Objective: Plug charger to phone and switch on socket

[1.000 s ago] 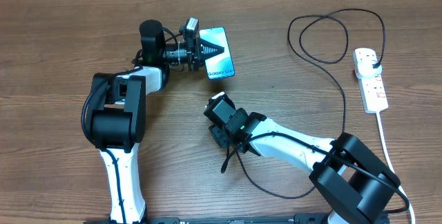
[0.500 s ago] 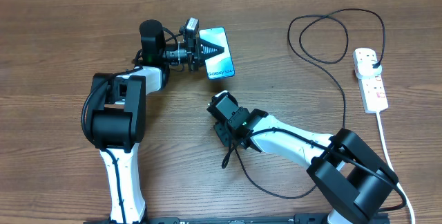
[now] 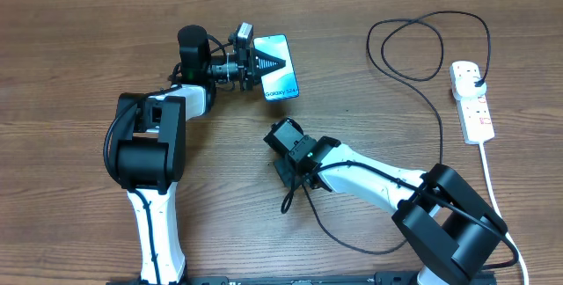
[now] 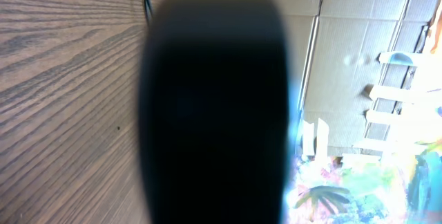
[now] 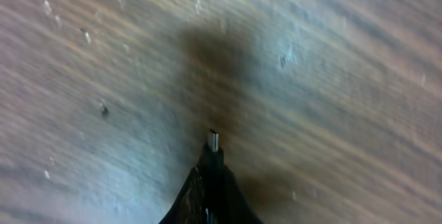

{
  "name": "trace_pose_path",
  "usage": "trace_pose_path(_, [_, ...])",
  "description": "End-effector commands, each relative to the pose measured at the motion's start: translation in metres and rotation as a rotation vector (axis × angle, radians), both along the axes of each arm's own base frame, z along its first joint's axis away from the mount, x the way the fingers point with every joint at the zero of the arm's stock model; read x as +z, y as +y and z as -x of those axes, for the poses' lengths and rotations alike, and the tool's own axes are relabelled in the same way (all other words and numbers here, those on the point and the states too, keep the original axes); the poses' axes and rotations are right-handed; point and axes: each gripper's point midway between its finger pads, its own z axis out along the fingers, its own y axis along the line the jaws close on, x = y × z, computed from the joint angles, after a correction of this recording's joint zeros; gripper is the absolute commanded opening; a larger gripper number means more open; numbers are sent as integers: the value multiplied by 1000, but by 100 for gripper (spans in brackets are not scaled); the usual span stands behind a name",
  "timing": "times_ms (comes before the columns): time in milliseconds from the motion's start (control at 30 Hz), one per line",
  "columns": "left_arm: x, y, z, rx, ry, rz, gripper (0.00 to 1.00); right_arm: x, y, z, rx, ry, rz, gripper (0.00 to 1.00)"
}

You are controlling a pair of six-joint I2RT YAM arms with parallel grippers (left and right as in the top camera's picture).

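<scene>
Clamped in the closed left gripper [image 3: 264,62]: slim black-edged, teal-screened smartphone [image 3: 283,81], at the wooden table's [image 3: 70,47] far middle. Pinched tight in the right gripper [image 3: 288,179], just over the wood: small black connector tip [image 5: 213,141] of the long thin black charger cable [image 3: 437,135], plugged into the white oblong power strip [image 3: 476,113] at far right.

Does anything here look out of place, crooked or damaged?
Nothing is damaged or spilled. The phone sits slightly crooked, clamped in the left gripper. The charger wanders in a loose loop; the right gripper pinches its tip. The left wrist view is partly blocked by a dark blur.
</scene>
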Motion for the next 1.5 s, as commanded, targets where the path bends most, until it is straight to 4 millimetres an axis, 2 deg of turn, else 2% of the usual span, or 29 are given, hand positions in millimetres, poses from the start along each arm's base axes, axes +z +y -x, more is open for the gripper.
trace_pose_path(0, [11,-1,-3,-10,-63,4,4,6,2,11,-18,85,-29,4])
trace_pose_path(100, [11,-1,-2,-18,-63,6,4,26,0,12,-49,108,-80,4])
trace_pose_path(167, [11,-2,0,-28,-63,8,4,47,0,12,-62,136,-168,4])
trace_pose_path(267, [12,-2,3,-49,-67,12,4,80,-2,5,-76,156,-316,4])
trace_pose_path(367, [13,-5,9,-77,-75,17,4,115,-7,-2,-31,199,-534,4])
trace_pose_path(433, [13,-9,12,-94,-82,19,4,120,-9,-5,-38,224,-597,4])
trace_pose_path(533, [14,-21,20,-130,-83,22,4,134,-12,-7,12,272,-782,4])
trace_pose_path(767, [22,-53,31,-164,-88,31,4,140,-28,-11,38,285,-1014,4])
trace_pose_path(867, [36,-59,30,-148,-118,51,4,141,-33,-11,57,271,-1070,4])
trace_pose_path(967, [45,-61,26,-121,-87,70,4,139,-37,-14,47,257,-1097,4])
trace_pose_path(1200, [44,-62,31,-147,61,67,4,153,-43,-26,73,207,-1164,4])
trace_pose_path(1467, [44,-74,41,-184,64,65,4,155,-42,-31,41,222,-1181,4])
